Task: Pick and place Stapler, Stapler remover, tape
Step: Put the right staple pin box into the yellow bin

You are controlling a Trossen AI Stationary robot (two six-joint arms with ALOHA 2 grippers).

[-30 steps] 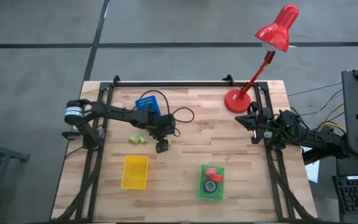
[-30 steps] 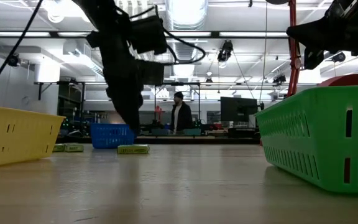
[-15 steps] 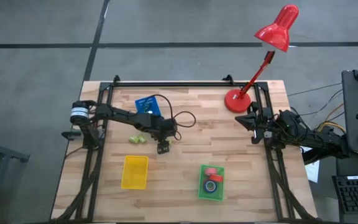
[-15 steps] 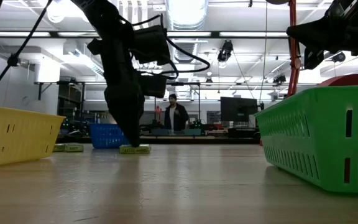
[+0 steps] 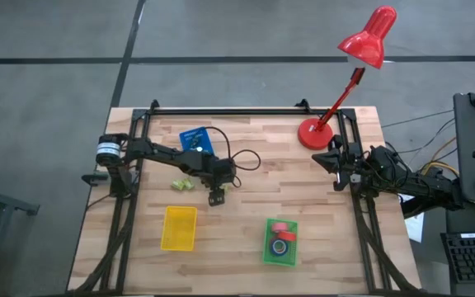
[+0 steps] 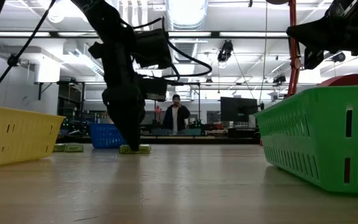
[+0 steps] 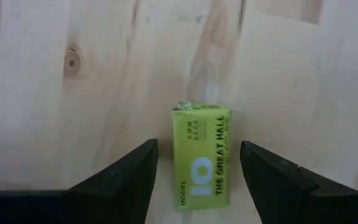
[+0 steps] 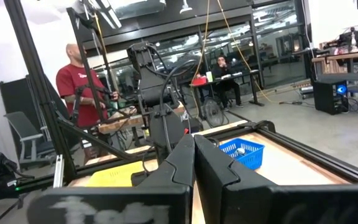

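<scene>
Wooden surface [image 5: 246, 214] seen from above, with both arms. The left gripper [image 5: 215, 196] is lowered near the centre, its fingers [image 7: 126, 183] spread to either side of a small green box [image 7: 202, 155] lying flat on the wood; the box sits between the fingertips without visible contact. In the low view the same gripper [image 6: 128, 140] stands over the box [image 6: 135, 149], down at the wood. Two further green boxes [image 5: 181, 186] lie just left of it. A blue tray [image 5: 196, 139] sits at the far side behind the left arm, and a yellow tray [image 5: 179, 228] at the near left.

The green tray [image 5: 280, 254] at the near right holds the tape: a pink roll, a red roll [image 5: 282, 231] and a blue roll [image 5: 280, 246], apparently touching, though they show too small to be sure. No stapler or remover can be made out.

The right gripper [image 5: 333, 161] waits at the right edge beside the red lamp [image 5: 345, 82], its fingers [image 8: 182, 158] pressed together and empty. People [image 8: 79, 99] stand in the room beyond.
</scene>
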